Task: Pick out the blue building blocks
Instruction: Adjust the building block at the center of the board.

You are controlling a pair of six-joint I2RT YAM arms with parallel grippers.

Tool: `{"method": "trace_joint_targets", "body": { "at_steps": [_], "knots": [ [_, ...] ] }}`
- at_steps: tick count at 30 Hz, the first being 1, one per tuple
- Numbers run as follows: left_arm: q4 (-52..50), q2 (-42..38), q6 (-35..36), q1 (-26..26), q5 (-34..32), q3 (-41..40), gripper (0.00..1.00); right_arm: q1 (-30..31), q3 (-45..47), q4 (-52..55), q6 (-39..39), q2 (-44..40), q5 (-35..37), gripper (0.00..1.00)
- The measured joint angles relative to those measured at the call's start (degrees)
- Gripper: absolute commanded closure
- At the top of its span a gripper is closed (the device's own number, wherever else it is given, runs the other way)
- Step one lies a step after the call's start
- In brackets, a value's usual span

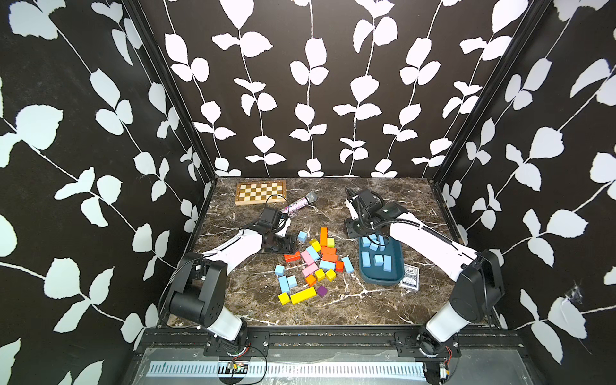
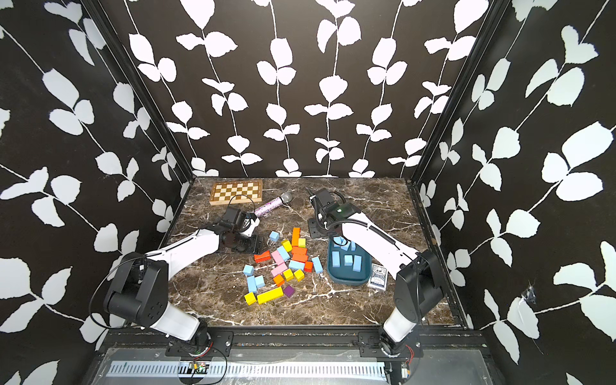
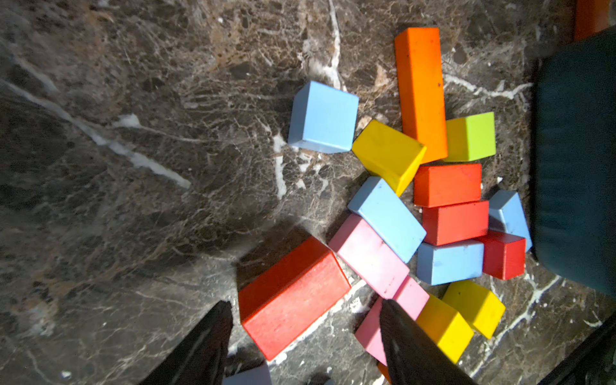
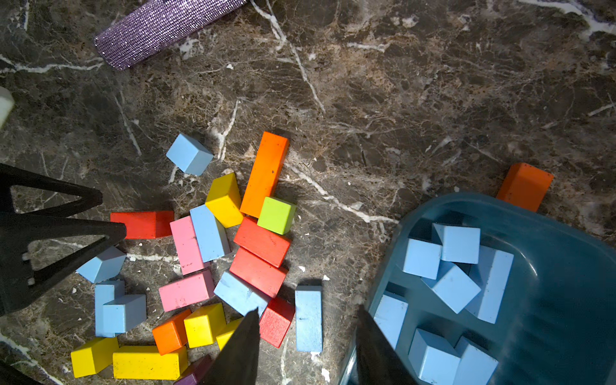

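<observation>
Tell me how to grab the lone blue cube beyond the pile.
Come straight down on the cube and pinch two opposite flat sides. It sits flat, top free, standing alone; only a yellow block nears one corner.

A: The blue blocks [image 3: 322, 117] look like painted wood, dull, not shiny.
B: The tray [image 4: 566, 266] looks like smooth plastic. The table [image 1: 333, 310] looks like polished stone, and the microphone [image 1: 296, 204] handle sparkles.
</observation>
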State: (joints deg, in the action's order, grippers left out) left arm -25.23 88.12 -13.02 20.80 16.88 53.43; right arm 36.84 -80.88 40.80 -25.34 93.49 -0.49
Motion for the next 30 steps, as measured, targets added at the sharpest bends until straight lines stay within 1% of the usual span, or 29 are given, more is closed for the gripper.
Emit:
{"method": "trace_joint_targets", "body": {
  "at_steps": [3,6,10,14,19,23,30],
  "knots": [
    [-0.4,0.7,0.7,0.0,-0.2,0.6,0.29,0.0,0.4,-1.0,-0.3,0.0,0.0,0.54],
    [-1.5,2.0,3.3,0.0,-0.6,2.1,0.31,0.3,2.3,-3.0,-1.3,-0.4,-0.2,0.54],
    [-4.7,3.3,9.7,0.1,-1.9,5.4,0.32,0.3,7.3,-5.8,-3.1,-3.1,-0.4,0.54],
    [-8.7,5.2,17.6,1.3,-5.3,9.4,0.31,0.3,10.7,-7.4,-4.7,-5.1,-0.6,0.54],
    [-11.6,8.8,26.6,4.5,-9.6,11.5,0.31,0.3,11.8,-9.0,-5.7,-5.3,-0.9,0.54],
    [-13.5,12.6,32.3,6.6,-12.3,13.1,0.34,0.3,12.3,-9.3,-6.0,-5.7,-0.9,0.54],
    [-14.3,16.7,40.4,7.8,-15.6,16.3,0.37,0.3,12.3,-10.0,-6.2,-6.3,-0.8,0.54]
  ]
}}
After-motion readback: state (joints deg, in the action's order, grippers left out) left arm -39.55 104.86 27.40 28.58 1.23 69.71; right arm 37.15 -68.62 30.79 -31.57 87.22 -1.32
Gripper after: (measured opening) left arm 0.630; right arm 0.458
